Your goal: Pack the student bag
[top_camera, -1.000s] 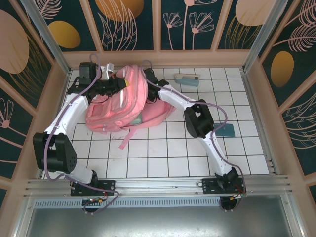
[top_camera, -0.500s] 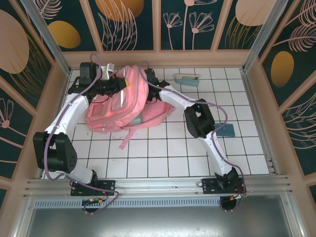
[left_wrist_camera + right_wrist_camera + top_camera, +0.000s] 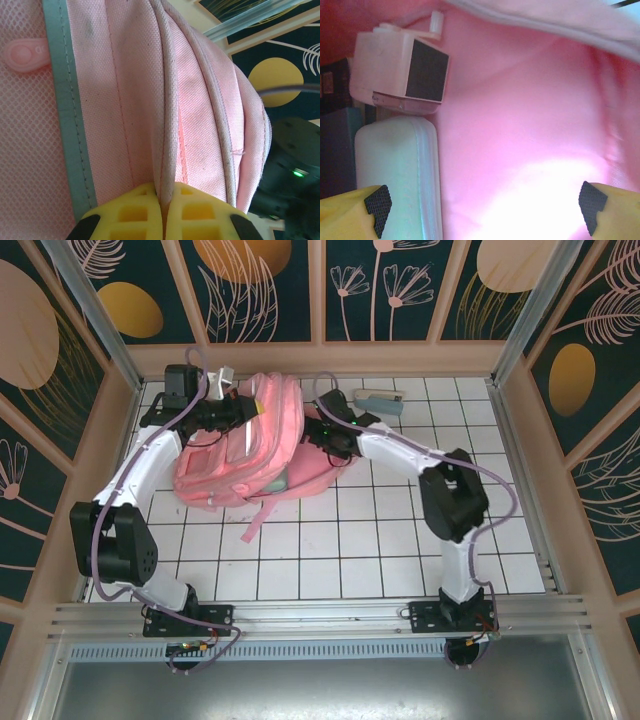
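The student bag (image 3: 225,465) is a large pink backpack lying at the back left of the tiled table. My left gripper (image 3: 243,412) is shut on a piped fabric ridge of the bag (image 3: 135,100), and the yellow pads (image 3: 130,210) pinch it from both sides. My right gripper (image 3: 312,432) is open at the bag's right-hand opening. In the right wrist view, open right gripper (image 3: 485,202) faces the bag's pink lining (image 3: 530,125). A pale green case (image 3: 395,170) and a small white box with a black face (image 3: 400,70) lie inside.
A blue and white stapler-like item (image 3: 380,400) lies at the back, right of the bag. A pink strap (image 3: 258,522) trails from the bag toward the front. Wooden walls close in the table on the left, back and right.
The right arm's elbow has swung out to the right and its wrist has shifted right and nearer along the bag's opening. The left gripper keeps its hold in the same place.
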Motion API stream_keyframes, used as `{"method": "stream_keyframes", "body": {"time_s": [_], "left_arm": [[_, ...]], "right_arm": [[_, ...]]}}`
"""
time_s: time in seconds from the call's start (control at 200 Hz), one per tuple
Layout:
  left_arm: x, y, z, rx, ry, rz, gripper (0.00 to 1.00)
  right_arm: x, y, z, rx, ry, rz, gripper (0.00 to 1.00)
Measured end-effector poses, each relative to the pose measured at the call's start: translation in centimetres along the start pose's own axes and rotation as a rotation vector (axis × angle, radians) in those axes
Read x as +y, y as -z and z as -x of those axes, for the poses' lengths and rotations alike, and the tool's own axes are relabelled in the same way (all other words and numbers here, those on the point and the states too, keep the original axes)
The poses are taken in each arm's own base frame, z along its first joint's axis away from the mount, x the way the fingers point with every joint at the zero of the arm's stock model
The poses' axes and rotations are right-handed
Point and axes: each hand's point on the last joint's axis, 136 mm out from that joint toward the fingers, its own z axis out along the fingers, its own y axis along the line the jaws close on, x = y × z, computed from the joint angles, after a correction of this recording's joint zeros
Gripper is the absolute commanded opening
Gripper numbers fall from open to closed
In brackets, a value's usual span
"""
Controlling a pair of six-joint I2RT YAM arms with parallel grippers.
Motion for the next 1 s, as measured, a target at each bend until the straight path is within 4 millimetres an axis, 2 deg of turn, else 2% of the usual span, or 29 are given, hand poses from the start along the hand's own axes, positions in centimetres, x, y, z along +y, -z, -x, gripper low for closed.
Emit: {"method": "stream_keyframes", "body": {"time_s": [0.12, 0.185, 0.4, 0.505, 0.67, 0.77, 0.876, 1.001], "left_arm": [[0.1, -0.2, -0.1, 0.007, 0.004, -0.002, 0.0], [0.2, -0.3, -0.1, 0.009, 0.006, -0.003, 0.0], [0.3, -0.4, 0.0, 0.009, 0.004, -0.006, 0.0], [0.4, -0.6, 0.0, 0.01, 0.004, -0.008, 0.0], [0.5, -0.7, 0.1, 0.01, 0.002, -0.012, 0.0], [0.4, -0.7, 0.1, 0.008, 0.0, -0.013, 0.0], [0.4, -0.7, 0.2, 0.007, 0.0, -0.013, 0.0], [0.4, -0.7, 0.2, 0.007, 0.001, -0.013, 0.0]], "right_arm": [[-3.2, 3.6, -0.2, -0.03, -0.055, -0.044, 0.99], [-5.8, 5.4, -0.3, -0.047, -0.103, -0.086, 0.99], [-16.3, 11.3, -0.8, -0.135, -0.335, -0.263, 0.98], [-20.9, 13.4, -1.5, -0.167, -0.45, -0.339, 0.99], [-27.5, 14.7, -4.1, -0.153, -0.607, -0.472, 0.99], [-30.6, 15.0, -5.9, -0.13, -0.687, -0.53, 0.99], [-32.6, 15.2, -7.1, -0.114, -0.751, -0.561, 0.99], [-33.5, 15.3, -7.4, -0.107, -0.793, -0.563, 0.99]]}}
